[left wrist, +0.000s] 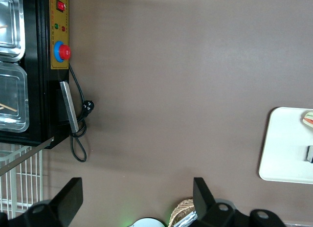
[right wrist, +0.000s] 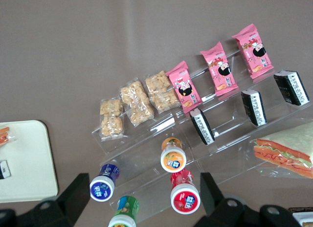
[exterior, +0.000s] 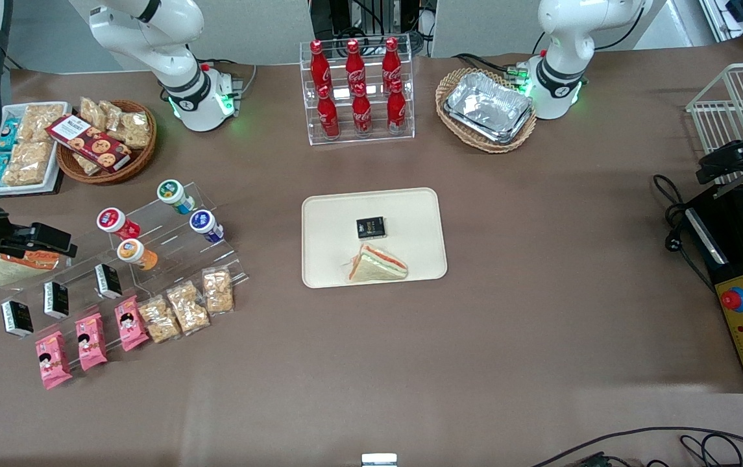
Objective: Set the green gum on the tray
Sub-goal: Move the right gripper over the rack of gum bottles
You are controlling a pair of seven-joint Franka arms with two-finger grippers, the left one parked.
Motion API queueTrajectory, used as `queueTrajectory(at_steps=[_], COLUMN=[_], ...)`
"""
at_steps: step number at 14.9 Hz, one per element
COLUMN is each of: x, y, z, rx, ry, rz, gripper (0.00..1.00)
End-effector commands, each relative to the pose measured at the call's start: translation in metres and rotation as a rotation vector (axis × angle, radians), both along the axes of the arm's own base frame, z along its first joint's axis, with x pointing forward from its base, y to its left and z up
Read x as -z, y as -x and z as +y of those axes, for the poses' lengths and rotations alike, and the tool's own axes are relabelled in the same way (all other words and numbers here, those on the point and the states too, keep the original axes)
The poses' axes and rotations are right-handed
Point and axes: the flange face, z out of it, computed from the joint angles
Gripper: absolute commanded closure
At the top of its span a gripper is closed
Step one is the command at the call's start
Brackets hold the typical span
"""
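The green gum [exterior: 175,194] lies on the top step of a clear acrylic stand, farther from the front camera than the blue-lidded bottle [exterior: 205,225]; in the right wrist view the green gum [right wrist: 124,212] shows its green body and white lid. The cream tray [exterior: 332,214] sits mid-table holding a small black box [exterior: 370,227] and a wrapped sandwich [exterior: 376,264]; the tray [right wrist: 22,158] edge also shows from the wrist. My gripper [exterior: 53,240] hovers at the working arm's end of the stand, open and holding nothing [right wrist: 144,197], high above the bottles.
Red-lidded [exterior: 113,222] and orange-lidded [exterior: 135,252] bottles, black boxes, pink packets and snack bags fill the stand. A sandwich [exterior: 17,266] lies off to the side of my gripper. A cola rack [exterior: 357,91], foil trays in a basket [exterior: 487,109] and a cookie basket [exterior: 106,143] stand farther back.
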Motion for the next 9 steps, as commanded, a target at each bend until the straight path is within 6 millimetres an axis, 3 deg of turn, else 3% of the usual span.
queueTrajectory(at_steps=[1,5,9], x=[0.001,0.002,0.036], y=[-0.006,-0.005,0.016], z=[0.006,-0.003,-0.005], rx=[0.0,0.016,0.027], ry=[-0.011,-0.027,-0.047], rz=[0.0,0.001,0.076], gripper=[0.0,0.0,0.0])
